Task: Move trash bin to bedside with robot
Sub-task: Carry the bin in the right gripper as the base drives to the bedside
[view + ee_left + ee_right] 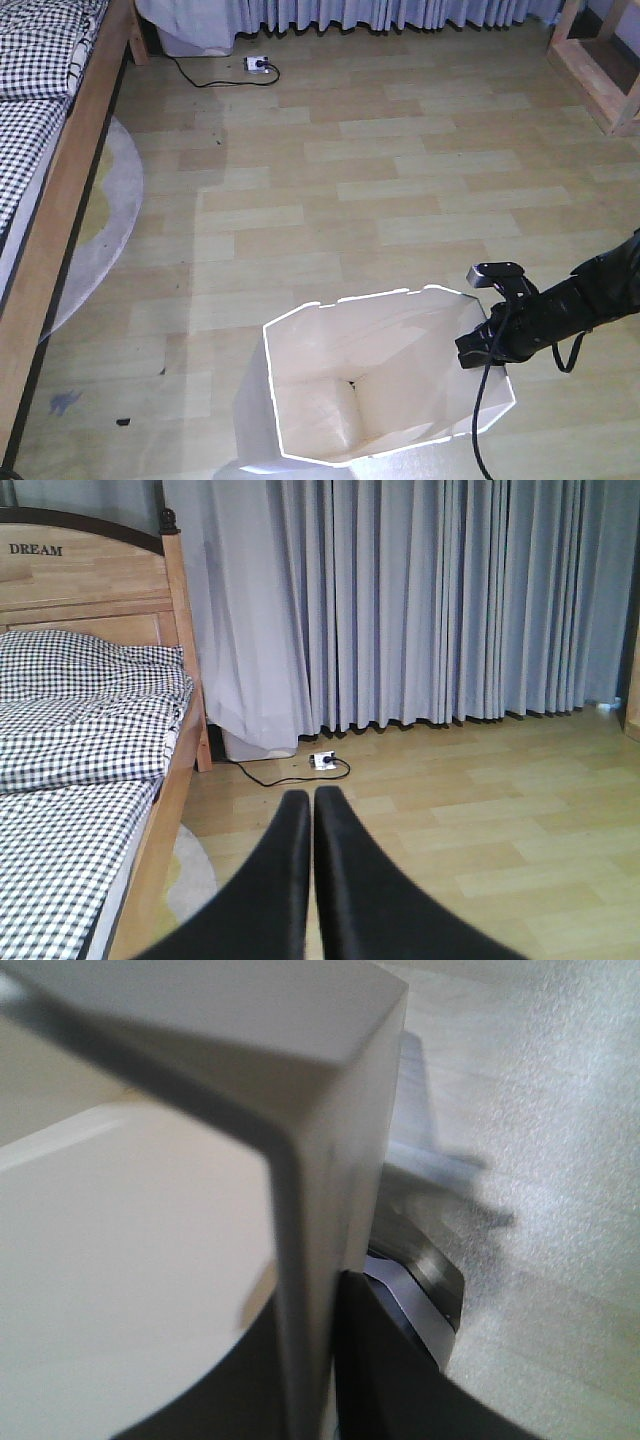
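The white trash bin (330, 400) is held up off the wood floor at the bottom middle of the front view, cream inside, its angular rim open upward. My right gripper (478, 345), on a black sleeved arm coming in from the right, is shut on the bin's right rim. In the right wrist view the thin bin wall (310, 1290) runs between the two black fingers. The bed (40, 110) with checkered bedding lies along the left, well apart from the bin. My left gripper (312, 810) is shut on nothing, pointing toward the curtains.
A power strip (258, 65) with a black cable lies on the floor near the curtains (420, 600). A round pale rug (100, 220) pokes out from under the bed. A wooden frame (600, 70) stands at the far right.
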Controlling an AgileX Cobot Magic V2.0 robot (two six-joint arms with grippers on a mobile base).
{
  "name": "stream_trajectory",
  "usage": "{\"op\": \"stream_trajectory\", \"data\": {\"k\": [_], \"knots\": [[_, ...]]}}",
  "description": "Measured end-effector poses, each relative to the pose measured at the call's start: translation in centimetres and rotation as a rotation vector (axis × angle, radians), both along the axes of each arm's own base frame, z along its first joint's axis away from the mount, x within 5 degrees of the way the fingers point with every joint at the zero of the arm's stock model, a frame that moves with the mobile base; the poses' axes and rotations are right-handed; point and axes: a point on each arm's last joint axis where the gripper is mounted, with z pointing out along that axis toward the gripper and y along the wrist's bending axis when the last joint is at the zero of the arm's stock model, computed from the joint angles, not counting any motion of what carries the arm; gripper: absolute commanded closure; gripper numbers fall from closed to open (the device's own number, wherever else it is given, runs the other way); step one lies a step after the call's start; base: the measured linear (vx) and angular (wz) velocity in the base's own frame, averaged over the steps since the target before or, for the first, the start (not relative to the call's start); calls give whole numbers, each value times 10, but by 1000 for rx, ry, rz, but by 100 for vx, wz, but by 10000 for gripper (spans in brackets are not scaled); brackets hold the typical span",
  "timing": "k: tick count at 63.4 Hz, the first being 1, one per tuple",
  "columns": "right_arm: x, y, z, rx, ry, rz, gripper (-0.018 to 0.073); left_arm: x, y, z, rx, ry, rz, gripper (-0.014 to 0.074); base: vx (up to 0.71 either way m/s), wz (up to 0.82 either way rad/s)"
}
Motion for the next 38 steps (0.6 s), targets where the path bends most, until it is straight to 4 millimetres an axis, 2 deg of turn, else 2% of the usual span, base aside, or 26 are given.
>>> {"op": "stream_trajectory", "data": {"k": [38], "knots": [[0,0,0,0,0,1,564,0,0,0,0,0,0,603,29,-1]]}}
